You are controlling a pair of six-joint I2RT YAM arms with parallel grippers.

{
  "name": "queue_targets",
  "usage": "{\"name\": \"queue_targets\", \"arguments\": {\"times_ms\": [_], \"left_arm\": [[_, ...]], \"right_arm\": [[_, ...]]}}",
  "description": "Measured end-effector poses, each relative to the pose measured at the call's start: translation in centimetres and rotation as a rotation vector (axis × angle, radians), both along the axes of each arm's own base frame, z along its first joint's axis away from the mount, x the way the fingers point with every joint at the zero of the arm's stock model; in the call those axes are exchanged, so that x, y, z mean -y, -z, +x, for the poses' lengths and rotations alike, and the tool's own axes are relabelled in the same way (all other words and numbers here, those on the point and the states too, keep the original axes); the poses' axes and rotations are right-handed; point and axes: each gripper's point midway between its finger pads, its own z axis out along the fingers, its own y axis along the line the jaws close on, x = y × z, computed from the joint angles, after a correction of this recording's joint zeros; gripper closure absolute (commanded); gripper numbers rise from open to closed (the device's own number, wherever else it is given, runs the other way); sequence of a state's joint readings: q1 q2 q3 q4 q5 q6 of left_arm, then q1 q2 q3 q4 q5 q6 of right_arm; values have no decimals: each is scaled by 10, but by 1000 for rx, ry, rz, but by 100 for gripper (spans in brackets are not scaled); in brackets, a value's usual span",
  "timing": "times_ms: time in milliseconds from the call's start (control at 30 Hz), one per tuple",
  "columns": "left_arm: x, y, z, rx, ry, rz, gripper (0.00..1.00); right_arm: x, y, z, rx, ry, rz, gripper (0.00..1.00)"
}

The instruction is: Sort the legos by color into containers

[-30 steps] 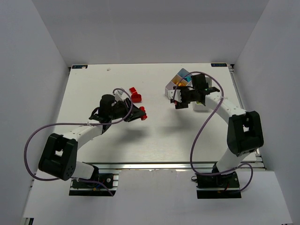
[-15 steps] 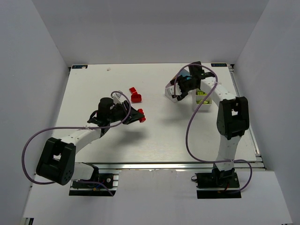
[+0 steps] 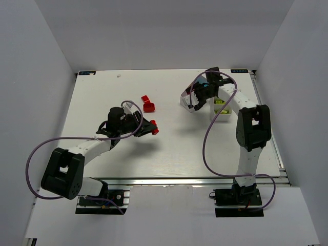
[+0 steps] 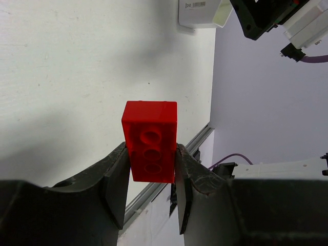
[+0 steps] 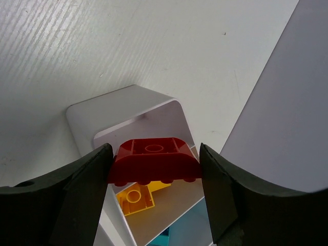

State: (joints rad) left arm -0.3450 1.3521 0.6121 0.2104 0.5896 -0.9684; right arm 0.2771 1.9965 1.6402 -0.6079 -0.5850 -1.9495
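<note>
At upper right overhead: pinches dark-red curved plastic brick point(image 5: 152, 160) in right gripper point(image 5: 154, 177) over white divided tray point(image 5: 128, 105); needs lowering, release. Clamps red plastic brick point(image 4: 149, 136) in left gripper point(image 4: 151, 177).

White table point(image 3: 102, 92) with two red legos point(image 3: 149, 107) and two white containers point(image 3: 219, 117)

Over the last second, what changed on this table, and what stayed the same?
The right gripper, clamped on the dark red brick, reached farther from its base and now hangs over the white tray, above a yellow brick. Nothing was grabbed or released. The left gripper kept its red brick almost in place. The two loose red bricks stayed put.
</note>
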Motion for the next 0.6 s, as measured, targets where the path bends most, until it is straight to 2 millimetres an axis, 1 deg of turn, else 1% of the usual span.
{"name": "queue_targets", "arguments": {"times_ms": [33, 67, 267, 467, 600], "left_arm": [[0, 1, 0, -4, 0, 1, 89], [0, 1, 1, -5, 0, 1, 89], [0, 0, 3, -2, -1, -1, 89], [1, -1, 4, -1, -1, -2, 88], [6, -8, 13, 2, 2, -24, 87]], "right_arm": [[0, 1, 1, -1, 4, -1, 22], [1, 2, 2, -2, 8, -3, 11], [0, 4, 7, 3, 26, 2, 10], [-1, 4, 7, -15, 45, 18, 11], [-3, -2, 3, -49, 86, 71, 11]]}}
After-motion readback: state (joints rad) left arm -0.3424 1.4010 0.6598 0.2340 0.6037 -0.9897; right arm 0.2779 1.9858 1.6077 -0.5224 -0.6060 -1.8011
